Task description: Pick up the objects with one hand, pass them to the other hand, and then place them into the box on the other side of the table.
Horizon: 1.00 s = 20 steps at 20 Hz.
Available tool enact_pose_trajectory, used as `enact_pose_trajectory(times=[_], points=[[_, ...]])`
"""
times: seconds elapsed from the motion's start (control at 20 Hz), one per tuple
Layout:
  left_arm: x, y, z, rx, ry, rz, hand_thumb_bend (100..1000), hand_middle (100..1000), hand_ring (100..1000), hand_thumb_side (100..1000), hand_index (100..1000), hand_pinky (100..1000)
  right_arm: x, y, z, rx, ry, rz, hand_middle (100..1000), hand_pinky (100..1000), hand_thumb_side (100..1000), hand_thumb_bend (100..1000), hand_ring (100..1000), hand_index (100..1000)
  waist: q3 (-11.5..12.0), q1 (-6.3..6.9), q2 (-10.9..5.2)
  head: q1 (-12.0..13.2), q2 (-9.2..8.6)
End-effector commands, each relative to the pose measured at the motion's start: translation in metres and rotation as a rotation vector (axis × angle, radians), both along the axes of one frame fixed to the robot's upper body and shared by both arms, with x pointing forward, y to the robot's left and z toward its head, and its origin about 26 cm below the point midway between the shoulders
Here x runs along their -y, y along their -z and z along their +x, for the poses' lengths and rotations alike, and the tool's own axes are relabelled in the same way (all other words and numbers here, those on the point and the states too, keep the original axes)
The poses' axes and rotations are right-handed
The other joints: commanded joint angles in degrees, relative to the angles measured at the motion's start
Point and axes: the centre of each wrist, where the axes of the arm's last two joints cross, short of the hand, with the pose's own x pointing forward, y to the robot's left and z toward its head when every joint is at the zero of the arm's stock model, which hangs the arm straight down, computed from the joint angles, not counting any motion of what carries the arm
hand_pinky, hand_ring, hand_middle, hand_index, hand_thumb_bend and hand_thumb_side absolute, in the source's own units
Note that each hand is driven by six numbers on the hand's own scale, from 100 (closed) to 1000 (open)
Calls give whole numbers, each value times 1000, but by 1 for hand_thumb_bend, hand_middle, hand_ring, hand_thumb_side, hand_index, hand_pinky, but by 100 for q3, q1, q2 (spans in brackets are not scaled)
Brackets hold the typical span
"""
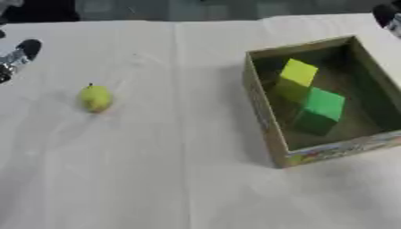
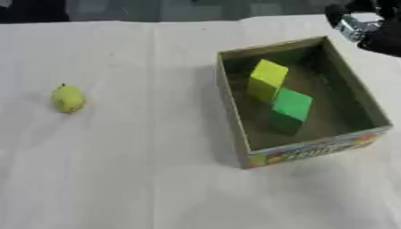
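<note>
2 blocks, yellow block and green block, lie in the box; pear apart; hands' fingers unclear.

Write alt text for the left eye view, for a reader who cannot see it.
A small yellow-green pear-like fruit lies alone on the left of a white-covered table. On the right stands an open cardboard box holding a yellow block and a green block. Part of the robot's left arm shows at the upper left edge.

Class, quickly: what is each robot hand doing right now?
Left hand: at the left edge, holds nothing; fingers cannot be told.
Right hand: top right corner, holds nothing; fingers cannot be told.
</note>
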Motion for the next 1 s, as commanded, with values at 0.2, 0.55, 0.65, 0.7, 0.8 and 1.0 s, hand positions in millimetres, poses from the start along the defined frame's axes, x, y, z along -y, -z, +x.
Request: enact_pose_trajectory(times=[0.2, 0.55, 0.65, 0.7, 0.8, 1.0], points=[[-8, -23, 0, -175, 58, 183, 502, 658, 716, 665, 804, 805, 1, -13, -5, 38, 7, -6, 742, 910, 403, 340, 726, 847, -29, 87, -67, 107, -12], [-4, -27, 3, -288, 144, 223, 559, 685, 742, 538, 843, 822, 1, -14, -5, 39, 8, -2, 740, 910, 401, 338, 724, 844, -43, 90, -74, 164, -28], [-2, -29, 4, -307, 175, 227, 562, 688, 747, 503, 842, 829, 1, -14, -5, 38, 9, -2, 739, 910, 402, 339, 724, 844, -42, 91, -75, 173, -22], [-1, -30, 5, -315, 187, 226, 559, 691, 750, 484, 839, 833, 1, -14, -5, 37, 9, -3, 739, 910, 403, 339, 724, 844, -41, 92, -77, 176, -20], [1, -32, 7, -321, 203, 230, 544, 693, 754, 436, 833, 837, 0, -13, -5, 36, 8, -4, 739, 910, 402, 339, 724, 843, -41, 91, -81, 179, -20], [6, -34, 13, -332, 229, 240, 509, 689, 754, 353, 826, 837, 1, -12, -4, 33, 12, -6, 739, 909, 403, 339, 723, 843, -48, 91, -89, 175, -21]])
